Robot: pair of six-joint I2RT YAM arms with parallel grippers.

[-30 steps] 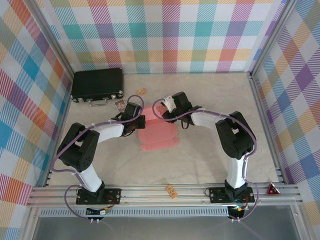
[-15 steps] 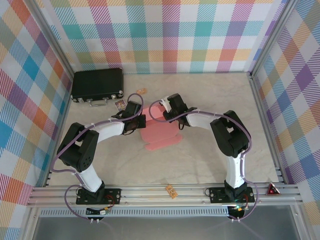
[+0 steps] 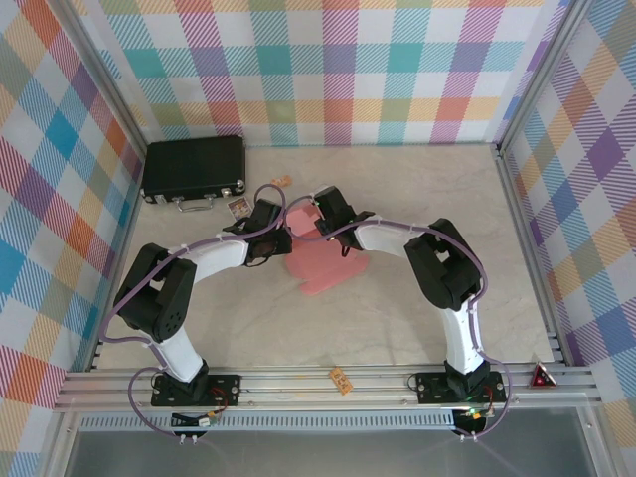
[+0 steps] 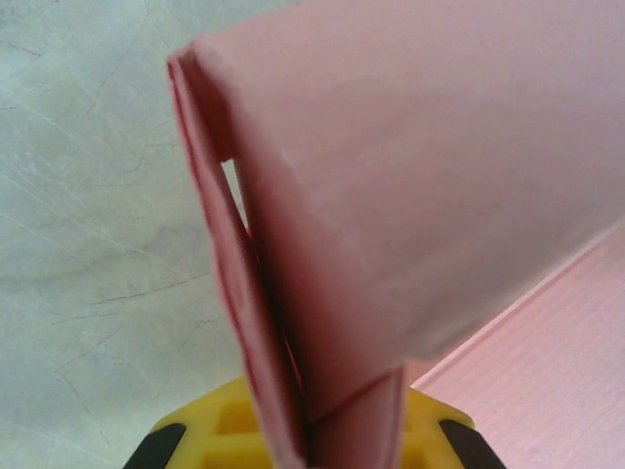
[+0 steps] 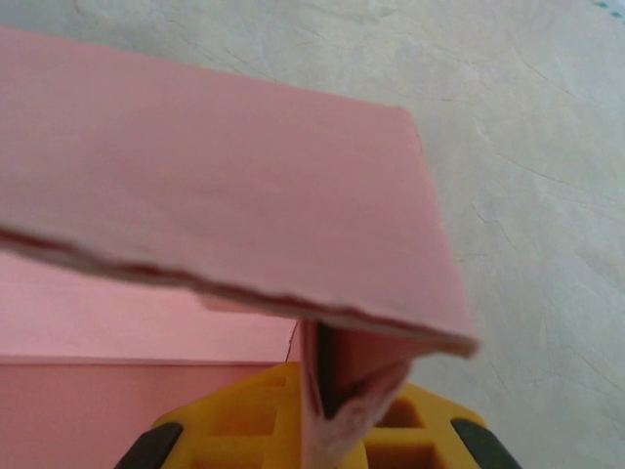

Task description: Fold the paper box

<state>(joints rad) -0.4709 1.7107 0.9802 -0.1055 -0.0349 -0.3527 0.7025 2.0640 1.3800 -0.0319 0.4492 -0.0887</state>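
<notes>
The salmon-pink paper box (image 3: 326,262) lies partly folded mid-table between both arms. My left gripper (image 3: 281,241) is at its left edge, shut on a doubled-over flap of card. In the left wrist view that flap (image 4: 410,176) stands up out of the yellow jaws of the left gripper (image 4: 311,442). My right gripper (image 3: 320,215) is at the box's far edge, shut on another flap. The right wrist view has the paper box (image 5: 215,195) bent over the right gripper (image 5: 330,430), its pinched edge crumpled between the jaws.
A black hard case (image 3: 194,169) lies at the back left. Small tags (image 3: 238,208) lie near it (image 3: 281,181) and beside the left arm. Another tag (image 3: 341,379) sits on the front rail, and a red triangle (image 3: 542,375) at the front right.
My right gripper has turned at the box's far edge and shut on a flap. The box has turned and shifted slightly right. The left gripper keeps its hold.
</notes>
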